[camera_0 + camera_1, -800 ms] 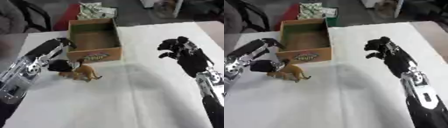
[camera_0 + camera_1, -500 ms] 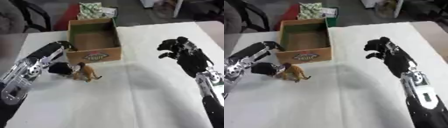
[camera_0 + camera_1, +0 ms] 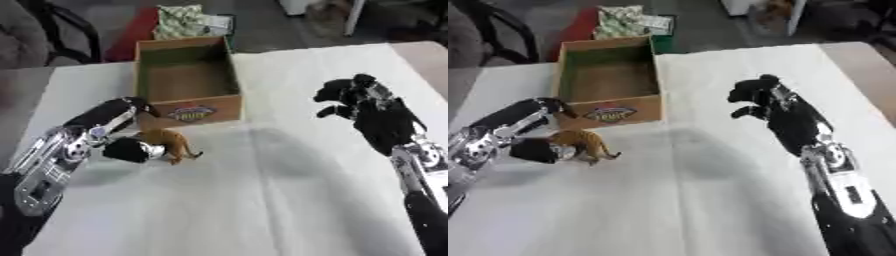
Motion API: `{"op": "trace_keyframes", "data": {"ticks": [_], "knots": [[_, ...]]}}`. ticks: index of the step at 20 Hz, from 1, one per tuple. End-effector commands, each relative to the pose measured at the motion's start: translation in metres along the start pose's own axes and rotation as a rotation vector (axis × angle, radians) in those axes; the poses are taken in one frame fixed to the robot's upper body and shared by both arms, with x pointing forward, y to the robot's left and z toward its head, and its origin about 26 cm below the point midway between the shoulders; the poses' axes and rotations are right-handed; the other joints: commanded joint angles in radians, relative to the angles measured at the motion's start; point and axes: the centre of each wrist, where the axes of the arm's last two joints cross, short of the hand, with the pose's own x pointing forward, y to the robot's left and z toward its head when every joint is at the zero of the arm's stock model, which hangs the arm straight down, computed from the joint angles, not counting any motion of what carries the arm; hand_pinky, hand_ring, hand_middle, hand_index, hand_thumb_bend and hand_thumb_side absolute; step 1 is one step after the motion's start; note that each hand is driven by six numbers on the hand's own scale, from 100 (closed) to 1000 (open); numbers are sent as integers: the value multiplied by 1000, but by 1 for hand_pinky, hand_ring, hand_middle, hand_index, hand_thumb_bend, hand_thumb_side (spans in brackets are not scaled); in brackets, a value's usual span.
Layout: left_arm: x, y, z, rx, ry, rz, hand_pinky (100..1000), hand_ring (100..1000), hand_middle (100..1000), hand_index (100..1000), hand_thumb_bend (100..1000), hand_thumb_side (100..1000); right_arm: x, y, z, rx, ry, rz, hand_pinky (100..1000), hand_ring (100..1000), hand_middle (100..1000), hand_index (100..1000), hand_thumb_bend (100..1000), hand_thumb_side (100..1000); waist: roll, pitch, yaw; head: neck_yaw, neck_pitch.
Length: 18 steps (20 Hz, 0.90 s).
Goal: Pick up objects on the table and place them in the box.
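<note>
Tiger toy stands at the open left hand just before the cardboard box (ready for lifting); right hand hovers curled, empty.

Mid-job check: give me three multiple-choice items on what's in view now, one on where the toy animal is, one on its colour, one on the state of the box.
1. Where is the toy animal?
A. inside the box
B. on the table, in front of the box, at the left hand
C. under the right hand

2. What colour is the toy animal?
A. blue
B. orange-brown
C. white

3. What state is the box in?
A. open-topped, nothing seen inside
B. closed with a lid
C. tipped on its side

Answers: 1 B, it stands on the white table beside the left hand, while the right hand is far off to the right. 2 B, its body is orange-brown. 3 A, the bare floor of the box shows.
</note>
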Motion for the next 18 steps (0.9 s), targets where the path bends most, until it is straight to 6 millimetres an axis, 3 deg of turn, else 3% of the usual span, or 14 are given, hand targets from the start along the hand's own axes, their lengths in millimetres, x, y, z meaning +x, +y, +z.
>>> {"op": "trace_keyframes", "data": {"ticks": [1, 13, 16, 18], "knots": [[-1, 3, -2, 1, -1, -13, 755, 942, 810, 829, 393, 507, 7, -3, -3, 5, -15, 24, 655, 790, 697, 776, 100, 941, -1, -15, -2, 0, -10], [-9, -14, -10, -27, 21, 0, 753, 940, 807, 828, 348, 464, 7, -2, -4, 10, -14, 23, 654, 790, 696, 775, 100, 944, -3, -13, -9, 0, -10], [-11, -17, -12, -24, 34, 0, 753, 939, 807, 828, 323, 427, 7, -2, -4, 11, -15, 23, 654, 790, 696, 775, 100, 945, -3, -12, -12, 1, -10], [-12, -18, -13, -21, 45, 0, 752, 937, 806, 828, 276, 345, 7, -2, -4, 12, -14, 23, 654, 790, 696, 775, 100, 946, -3, -11, -14, 1, -10]]}}
